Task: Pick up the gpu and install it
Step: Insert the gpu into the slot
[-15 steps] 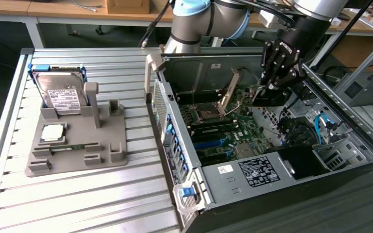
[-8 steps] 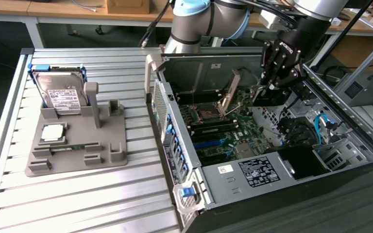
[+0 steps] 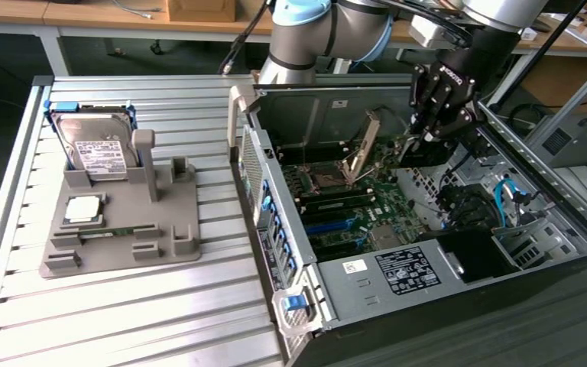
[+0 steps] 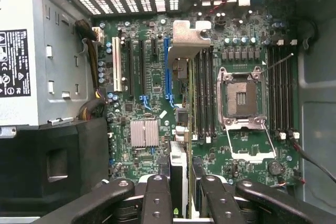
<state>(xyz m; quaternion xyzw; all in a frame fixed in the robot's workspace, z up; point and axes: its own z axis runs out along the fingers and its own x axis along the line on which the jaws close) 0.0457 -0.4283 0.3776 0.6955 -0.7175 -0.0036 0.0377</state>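
Item: gpu (image 4: 179, 156), held edge-on and tilted above the motherboard (image 4: 142, 98) inside the open case (image 3: 319, 115). The fingers (image 4: 157, 198) of the gripper (image 4: 184, 198) were clamped on it.

Hazards: the tilt could have carried its connector past the blue slot (image 4: 167, 69). The silver bracket (image 4: 190, 39) could have snagged the case wall, and the card could have slipped.

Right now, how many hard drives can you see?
1. The hard drive stands in the grey holder at the exterior view's left; more may be hidden inside the computer case.
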